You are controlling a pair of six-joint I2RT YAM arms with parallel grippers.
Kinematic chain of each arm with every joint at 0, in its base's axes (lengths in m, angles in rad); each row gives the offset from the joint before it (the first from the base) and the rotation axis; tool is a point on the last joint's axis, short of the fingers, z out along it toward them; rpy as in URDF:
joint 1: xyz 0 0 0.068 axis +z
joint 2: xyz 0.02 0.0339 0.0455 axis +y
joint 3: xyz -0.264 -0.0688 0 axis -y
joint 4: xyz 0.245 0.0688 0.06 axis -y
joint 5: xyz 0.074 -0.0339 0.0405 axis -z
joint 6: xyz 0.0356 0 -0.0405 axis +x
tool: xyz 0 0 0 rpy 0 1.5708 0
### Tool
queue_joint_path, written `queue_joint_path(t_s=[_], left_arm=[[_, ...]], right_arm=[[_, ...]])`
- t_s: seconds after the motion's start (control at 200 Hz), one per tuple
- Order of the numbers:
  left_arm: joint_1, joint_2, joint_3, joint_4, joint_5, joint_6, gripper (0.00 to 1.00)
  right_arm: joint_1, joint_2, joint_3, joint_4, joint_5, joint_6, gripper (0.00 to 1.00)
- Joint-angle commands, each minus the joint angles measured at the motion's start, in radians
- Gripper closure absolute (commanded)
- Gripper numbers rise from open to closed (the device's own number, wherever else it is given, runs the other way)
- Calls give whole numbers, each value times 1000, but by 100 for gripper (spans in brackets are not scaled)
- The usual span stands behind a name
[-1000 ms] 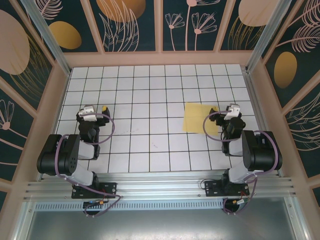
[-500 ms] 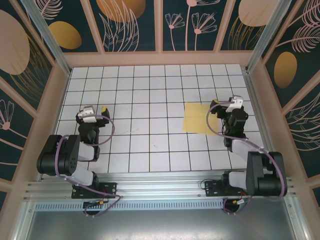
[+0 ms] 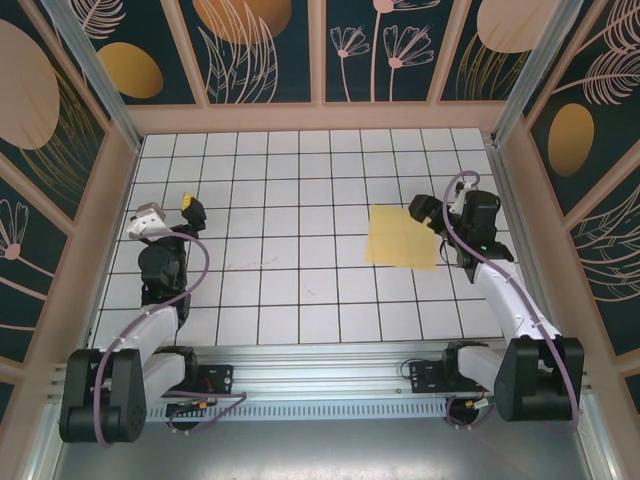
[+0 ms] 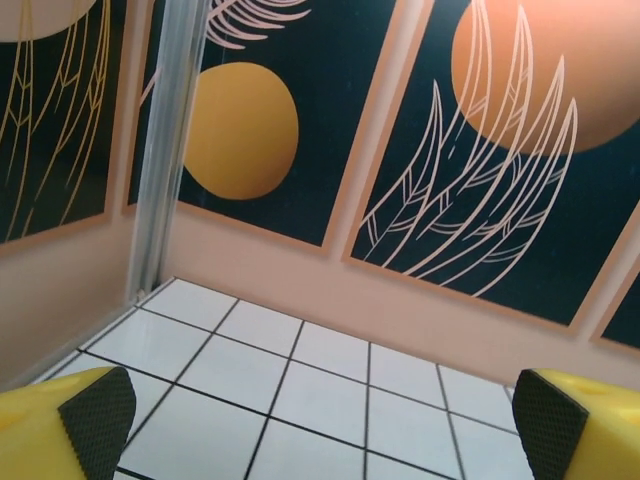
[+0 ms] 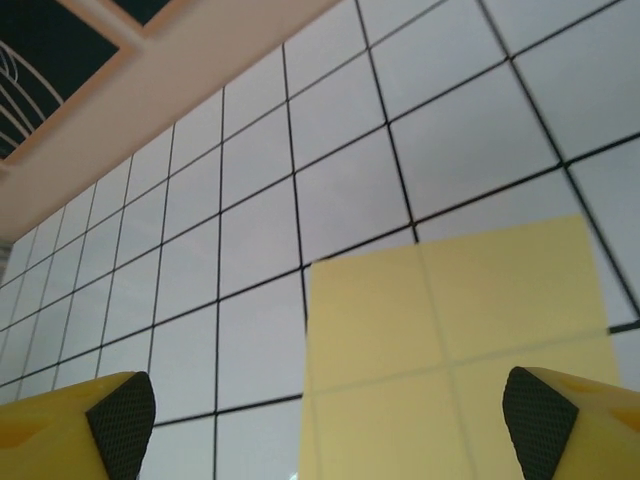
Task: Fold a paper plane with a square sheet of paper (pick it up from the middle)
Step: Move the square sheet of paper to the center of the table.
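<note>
The right claw [image 5: 330, 425] is seen spread wide, with nothing grasped. The sheet [image 5: 450, 340] is laid flat on the table [image 5: 250, 230], just below and ahead of it. The left claw [image 4: 322, 420] is likewise released, well apart from the sheet.

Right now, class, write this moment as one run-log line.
paper: flat, unfolded | left gripper: open, empty | right gripper: open, near paper

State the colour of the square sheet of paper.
The square sheet of paper is plain pale yellow, clearest in the right wrist view.
</note>
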Motion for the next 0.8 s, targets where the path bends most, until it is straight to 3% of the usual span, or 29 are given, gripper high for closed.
queue_joint_path(t_s=[0.0,0.085,0.235,0.385,0.6,0.796], left_arm=[[7,-90,76,-351,60,-238,2],[7,-163,104,-507,143,-284,1],[8,-237,52,-447,336,-419,1],[8,-199,97,-534,532,-488,2],[7,-181,138,-742,597,-481,2],[7,-202,163,-879,632,-458,1]], right_arm=[[41,42,-6,-79,-94,55,9],[84,105,19,-114,-58,30,11],[129,266,82,-144,-15,-16,16],[159,443,193,-165,13,-46,17],[172,656,357,-213,74,-55,18],[209,735,363,-208,45,-57,21]])
